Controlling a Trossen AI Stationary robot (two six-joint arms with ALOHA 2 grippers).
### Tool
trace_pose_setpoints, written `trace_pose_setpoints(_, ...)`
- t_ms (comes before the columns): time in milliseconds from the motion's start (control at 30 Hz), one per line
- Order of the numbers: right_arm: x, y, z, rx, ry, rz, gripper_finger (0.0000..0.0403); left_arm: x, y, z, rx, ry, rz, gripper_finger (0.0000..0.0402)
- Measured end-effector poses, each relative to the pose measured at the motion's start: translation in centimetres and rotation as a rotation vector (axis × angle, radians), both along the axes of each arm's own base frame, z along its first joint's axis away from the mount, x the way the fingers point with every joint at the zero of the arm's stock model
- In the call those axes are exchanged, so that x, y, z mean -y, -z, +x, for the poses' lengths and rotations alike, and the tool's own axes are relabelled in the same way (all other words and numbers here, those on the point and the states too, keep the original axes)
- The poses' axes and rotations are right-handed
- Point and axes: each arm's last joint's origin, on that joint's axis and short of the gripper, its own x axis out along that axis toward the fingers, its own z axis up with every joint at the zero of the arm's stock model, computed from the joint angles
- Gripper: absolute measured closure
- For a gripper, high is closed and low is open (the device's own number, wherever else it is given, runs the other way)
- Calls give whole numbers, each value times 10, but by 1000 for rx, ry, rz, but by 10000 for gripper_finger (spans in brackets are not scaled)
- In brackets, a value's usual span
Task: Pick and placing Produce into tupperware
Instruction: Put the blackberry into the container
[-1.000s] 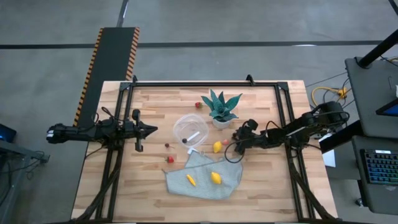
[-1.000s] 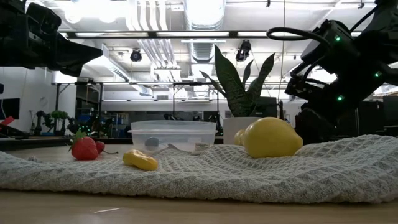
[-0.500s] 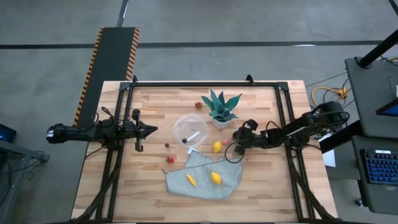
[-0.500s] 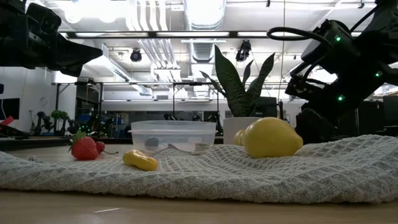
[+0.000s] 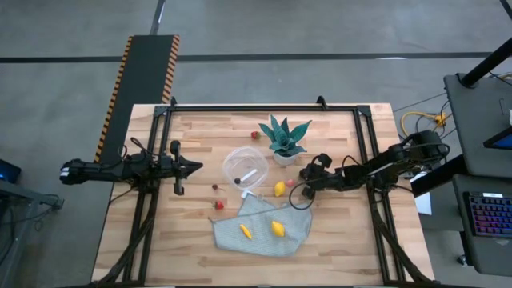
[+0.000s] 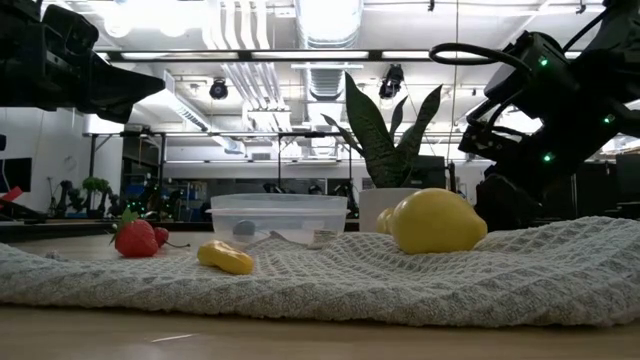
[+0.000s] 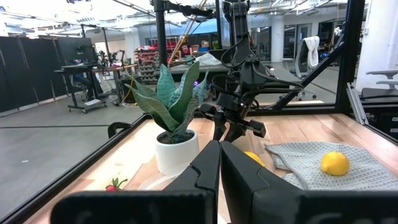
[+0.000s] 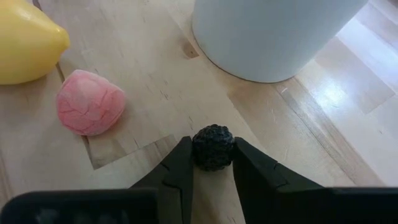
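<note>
My right gripper (image 5: 302, 183) is low over the table, right of the clear round tupperware (image 5: 245, 166) and near the plant's white pot (image 8: 273, 31). It is shut on a dark round berry (image 8: 213, 147). A pink piece (image 8: 90, 110) and a yellow lemon (image 8: 28, 40) lie on the wood just beyond it. Two more yellow pieces (image 5: 277, 228) lie on the grey cloth (image 5: 262, 228). Red berries (image 5: 218, 205) lie on the table left of the cloth. My left gripper (image 5: 194, 166) waits shut and empty, left of the tupperware. My right gripper pinches the dark round berry by its two opposite sides (image 8: 198, 149) between its two fingertips (image 8: 181, 163). The fingers slant down from the table's right side. Whether the berry rests on the wood or hangs just above it, I cannot tell.
The teal spiky plant (image 5: 284, 138) in its white pot stands close behind my right gripper. One red berry (image 5: 255, 134) lies left of the plant. The grey cloth covers the near middle of the table. A black frame (image 5: 264, 107) runs along the table's edges.
</note>
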Motion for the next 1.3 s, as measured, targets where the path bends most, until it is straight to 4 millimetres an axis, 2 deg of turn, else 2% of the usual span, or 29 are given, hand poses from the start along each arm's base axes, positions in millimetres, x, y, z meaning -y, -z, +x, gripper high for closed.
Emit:
trace_pose_setpoints(200,0,-2,2,9,-1,1,324,0,0,0,0,0,0,402)
trace_pose_setpoints(667,-9,-33,37,94,-111,20,326,0,0,0,0,0,0,402)
trace_pose_setpoints(1100,-54,-80,68,210,-346,-66,328,0,0,0,0,1,0,402)
trace_pose_setpoints(1300,-66,-100,81,274,-386,-77,328,0,0,0,0,1,0,402)
